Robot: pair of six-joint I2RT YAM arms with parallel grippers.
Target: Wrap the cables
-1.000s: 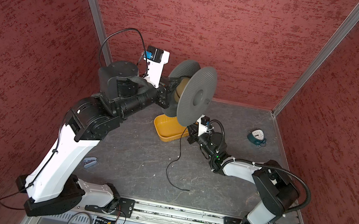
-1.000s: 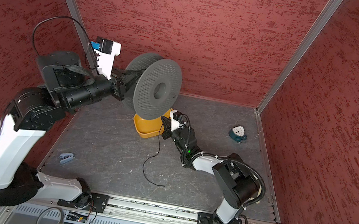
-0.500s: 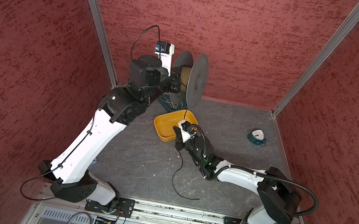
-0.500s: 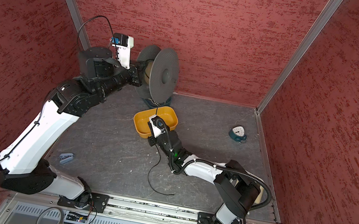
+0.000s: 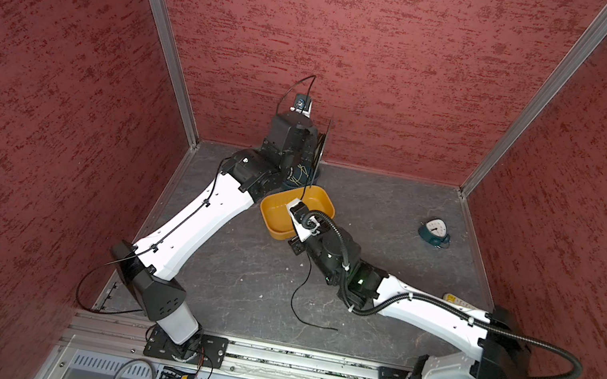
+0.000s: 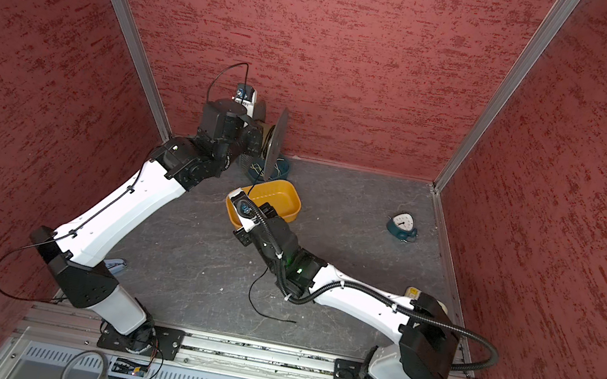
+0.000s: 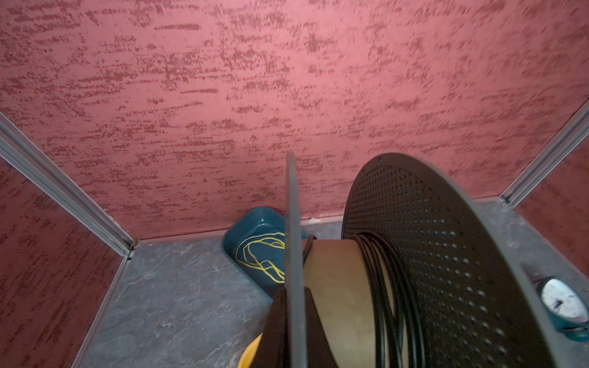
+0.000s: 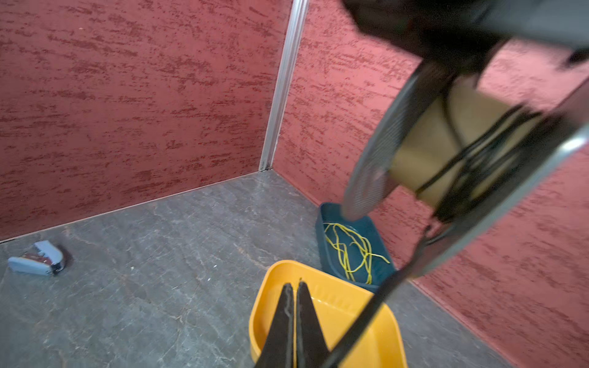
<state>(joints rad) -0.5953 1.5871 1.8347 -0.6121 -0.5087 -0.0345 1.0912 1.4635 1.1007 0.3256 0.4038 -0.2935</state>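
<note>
Clamping spool (image 7: 446,255) flange, left gripper (image 7: 293,294) partly cut off; right gripper (image 8: 294,285) pressed together above yellow tray (image 8: 338,302); cable (image 8: 373,313) blurred alongside, hold unclear.

The white-and-black left arm (image 5: 199,222) reaches up toward the back, and its left gripper (image 7: 294,321) is clamped on one thin flange of a black perforated plastic reel (image 7: 446,255). The white-and-black right arm (image 5: 420,308) stretches low toward the middle (nearly flat), and the fingers of its right gripper (image 8: 294,286) are pressed together.
</note>
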